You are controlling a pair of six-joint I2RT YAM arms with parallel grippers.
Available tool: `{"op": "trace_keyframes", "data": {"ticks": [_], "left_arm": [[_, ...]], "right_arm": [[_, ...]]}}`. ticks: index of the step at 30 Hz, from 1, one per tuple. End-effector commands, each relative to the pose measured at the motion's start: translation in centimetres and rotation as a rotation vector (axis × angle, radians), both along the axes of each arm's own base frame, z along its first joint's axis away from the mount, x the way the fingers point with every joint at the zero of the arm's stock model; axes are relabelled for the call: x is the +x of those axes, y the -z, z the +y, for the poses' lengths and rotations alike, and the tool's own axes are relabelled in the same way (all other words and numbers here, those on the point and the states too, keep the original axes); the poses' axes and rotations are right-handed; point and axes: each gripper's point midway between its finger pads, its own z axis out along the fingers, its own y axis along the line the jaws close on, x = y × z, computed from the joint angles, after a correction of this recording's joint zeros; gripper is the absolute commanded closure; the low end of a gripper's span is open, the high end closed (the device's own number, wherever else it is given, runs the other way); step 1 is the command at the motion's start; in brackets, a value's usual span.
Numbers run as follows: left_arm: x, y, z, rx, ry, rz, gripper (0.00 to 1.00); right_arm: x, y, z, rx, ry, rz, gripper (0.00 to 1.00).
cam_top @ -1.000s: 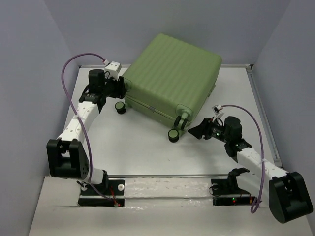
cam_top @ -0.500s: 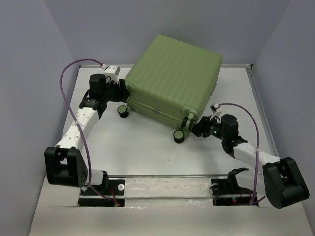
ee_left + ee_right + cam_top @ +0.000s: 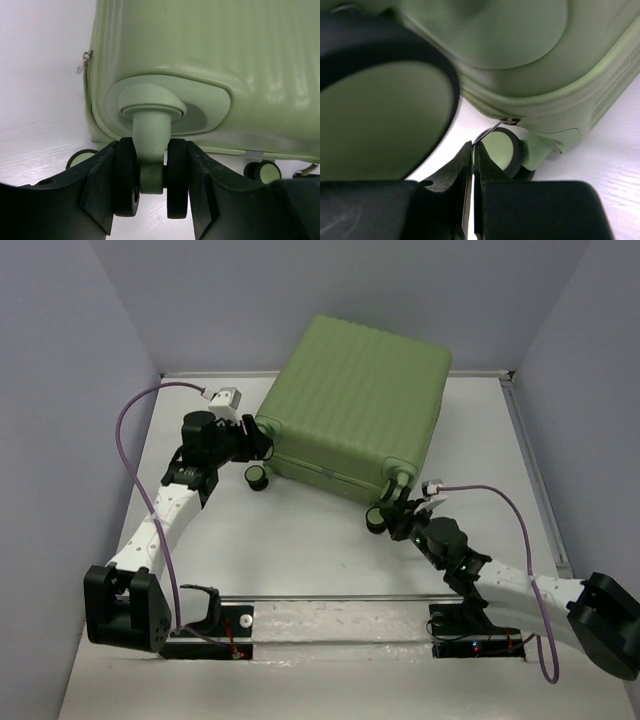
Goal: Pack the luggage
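Note:
The luggage (image 3: pixel 355 400), a light-green ribbed suitcase, lies closed and flat at the back of the table. My left gripper (image 3: pixel 258 443) is at its left corner. In the left wrist view its fingers (image 3: pixel 100 185) press both sides of a twin black caster wheel (image 3: pixel 126 175) under the shell (image 3: pixel 200 60). My right gripper (image 3: pixel 402 516) is low at the near right corner beside another wheel (image 3: pixel 377 518). In the right wrist view its jaws (image 3: pixel 474 146) are shut on the thin metal zipper pull (image 3: pixel 492 131), which hangs from the shell (image 3: pixel 520 50).
A large blurred wheel (image 3: pixel 375 130) fills the left of the right wrist view, and a second wheel (image 3: pixel 500 150) sits behind the fingertips. A loose-hanging wheel (image 3: pixel 258 477) is near the left arm. Grey walls enclose the white table (image 3: pixel 300 550); a metal rail (image 3: pixel 340 598) runs along its near edge.
My right gripper stayed close to the near right corner and its jaws closed on the zipper pull. The luggage shifted slightly right, and the left gripper moved with its wheel.

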Motion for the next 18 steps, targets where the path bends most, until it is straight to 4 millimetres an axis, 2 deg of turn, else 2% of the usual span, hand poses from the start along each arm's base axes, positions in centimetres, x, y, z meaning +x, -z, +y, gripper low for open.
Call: {"op": "trace_keyframes", "data": {"ticks": [1,2,4,7,8,9,10,13,16,18], "left_arm": [[-6.7,-0.6,-7.6,-0.267,0.29,0.092,0.94],[-7.2,-1.1,-7.9,-0.289,0.298,0.08,0.94],[-8.1,-1.4,-9.2,-0.326,0.33,0.06,0.94],[-9.1,-3.1,-10.3,-0.408,0.353,0.032,0.94],[-9.5,-3.7,-10.6,-0.427,0.364,0.019,0.94],[-9.7,-4.5,-10.8,-0.46,0.367,0.013,0.94],[-9.8,-4.9,-10.9,-0.474,0.371,0.008,0.94],[-10.5,-6.3,-11.1,-0.516,0.385,-0.014,0.94],[-11.1,-7.5,-11.0,-0.535,0.401,-0.043,0.94],[-11.1,-7.9,-10.7,-0.524,0.387,-0.054,0.94]], "right_arm": [[1.4,-4.0,-2.7,0.129,0.255,-0.162,0.93],[1.5,-4.5,-2.7,0.135,0.266,-0.186,0.93],[1.9,-5.7,-0.4,0.126,0.204,-0.243,0.93],[1.2,-6.8,6.0,0.063,0.094,-0.287,0.93],[-0.8,-6.9,9.2,0.044,0.018,-0.299,0.93],[-0.9,-6.9,10.8,0.016,0.017,-0.308,0.93],[-0.8,-6.6,13.8,-0.009,-0.013,-0.308,0.93],[-1.1,-5.2,18.5,-0.021,-0.105,-0.252,0.93],[-1.7,-4.6,21.2,-0.04,-0.181,-0.237,0.93],[-1.9,-4.5,20.5,-0.055,-0.158,-0.223,0.93]]}}
